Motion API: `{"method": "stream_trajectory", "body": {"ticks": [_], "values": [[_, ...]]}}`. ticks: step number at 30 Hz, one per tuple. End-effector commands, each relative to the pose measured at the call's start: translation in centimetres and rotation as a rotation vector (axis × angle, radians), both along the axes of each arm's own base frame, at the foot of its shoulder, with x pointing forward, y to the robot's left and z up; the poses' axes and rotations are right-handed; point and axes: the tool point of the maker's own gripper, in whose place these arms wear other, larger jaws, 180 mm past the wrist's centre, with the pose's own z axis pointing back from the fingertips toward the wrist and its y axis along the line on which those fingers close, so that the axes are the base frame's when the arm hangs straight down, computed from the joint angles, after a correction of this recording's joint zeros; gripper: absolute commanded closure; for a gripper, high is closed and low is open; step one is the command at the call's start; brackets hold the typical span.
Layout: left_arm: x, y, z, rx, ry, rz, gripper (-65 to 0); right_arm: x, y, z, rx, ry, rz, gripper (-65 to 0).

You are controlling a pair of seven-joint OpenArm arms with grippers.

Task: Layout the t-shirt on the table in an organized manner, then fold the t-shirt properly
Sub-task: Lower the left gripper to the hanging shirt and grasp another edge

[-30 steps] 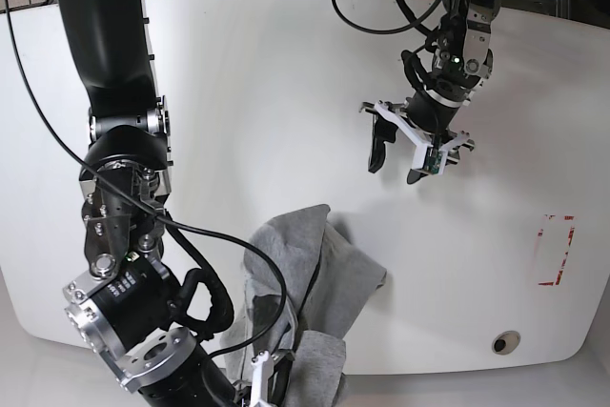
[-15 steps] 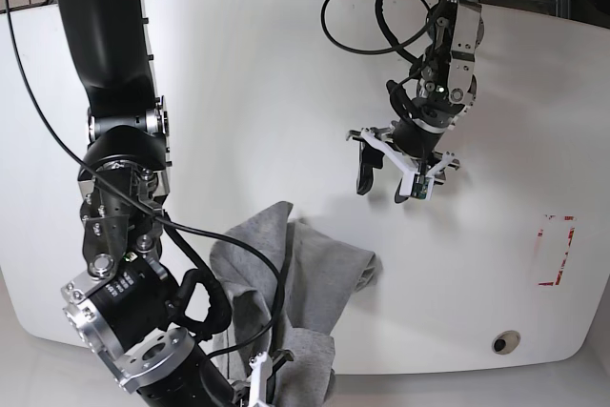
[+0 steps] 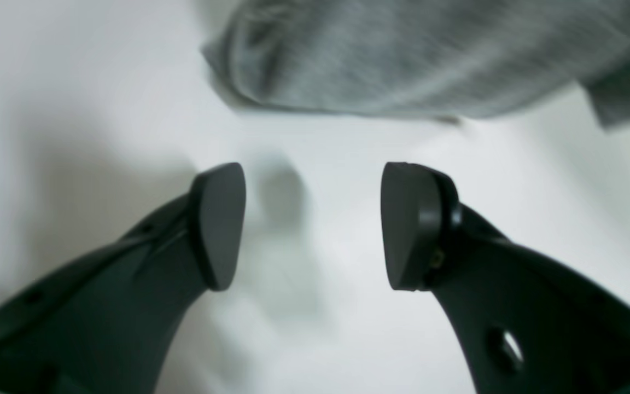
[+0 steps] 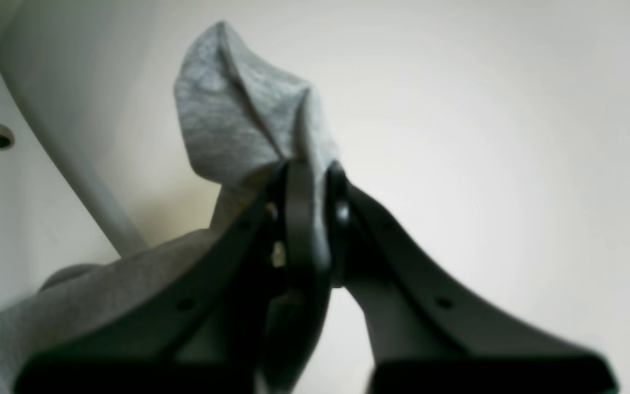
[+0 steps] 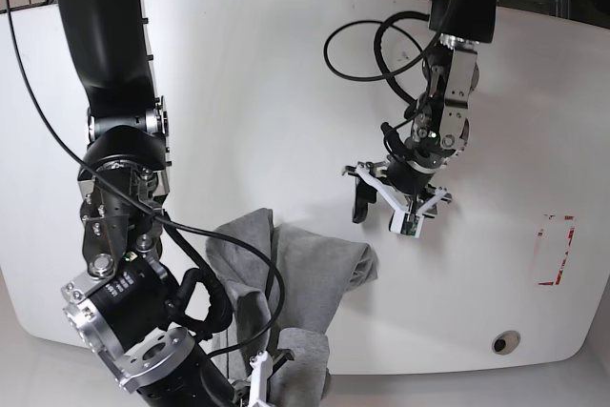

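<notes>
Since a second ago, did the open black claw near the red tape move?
Yes. The left gripper came down-left in the base view, away from the red tape rectangle, toward the heather-grey t-shirt.

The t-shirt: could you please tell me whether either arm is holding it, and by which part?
The right gripper pinches a bunched fold of the t-shirt; which part cannot be told. The left gripper holds nothing.

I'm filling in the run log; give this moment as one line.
phase: laying out | right gripper: shut on t-shirt | left gripper: open, empty, above table near shirt | shirt: bunched, near edge
</notes>
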Motion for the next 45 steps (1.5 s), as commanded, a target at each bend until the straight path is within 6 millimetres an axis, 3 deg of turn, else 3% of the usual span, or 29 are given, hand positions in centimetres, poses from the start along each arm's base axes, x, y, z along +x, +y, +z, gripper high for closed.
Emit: {"method": "stream_trajectory", "body": {"ticks": [1,13,22,28,40,45], "values": [[1.8,0.0,1.1,-0.014,-0.04,0.005,-37.1,-0.7,-0.1,2.3,0.023,-0.066,0.01,-0.6],[4.8,-0.1,-0.4,-0.003,-0.048,0.002,-37.1,-0.7,-0.1,2.3,0.023,-0.066,0.01,-0.6],[6.9,-0.6,0.2,0.009,-0.095,-0.017,-37.1,-0.7,-0.1,2.4,0.024,-0.067,0.009,-0.6],[6.5,-1.2,-1.1,0.021,-0.089,-0.039,-37.1,-0.9,-0.1,2.4,0.026,-0.071,0.01,-0.6],[6.6,-1.5,-0.4,0.003,-0.131,-0.035,-36.8,-1.1,0.0,2.5,0.025,-0.077,0.013,-0.6],[6.3,-2.1,0.7,-0.011,-0.164,-0.047,-36.8,-1.1,0.0,2.4,0.025,-0.074,0.013,-0.6]]}}
